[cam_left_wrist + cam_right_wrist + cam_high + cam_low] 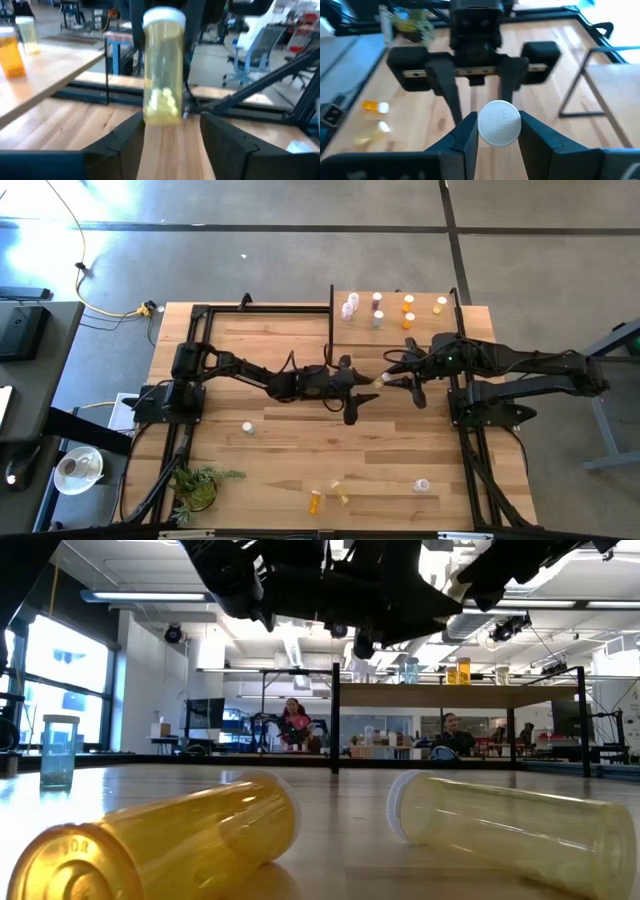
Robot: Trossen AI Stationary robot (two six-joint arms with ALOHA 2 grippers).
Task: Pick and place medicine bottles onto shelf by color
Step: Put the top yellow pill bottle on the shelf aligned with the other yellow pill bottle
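Mid-tabletop handover: the right gripper (499, 131) clamps its jaws on a yellow bottle (162, 70) as the left gripper (170, 132) stands open — a loose grip risks dropping it short of the shelf (400, 330).

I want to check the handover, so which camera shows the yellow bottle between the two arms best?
The left wrist view: the yellow bottle fills the frame, white cap and pills plain. The right wrist view shows only its cap, between the right tool's fingers. The high view shows a small speck; the low view, just a pale bit.
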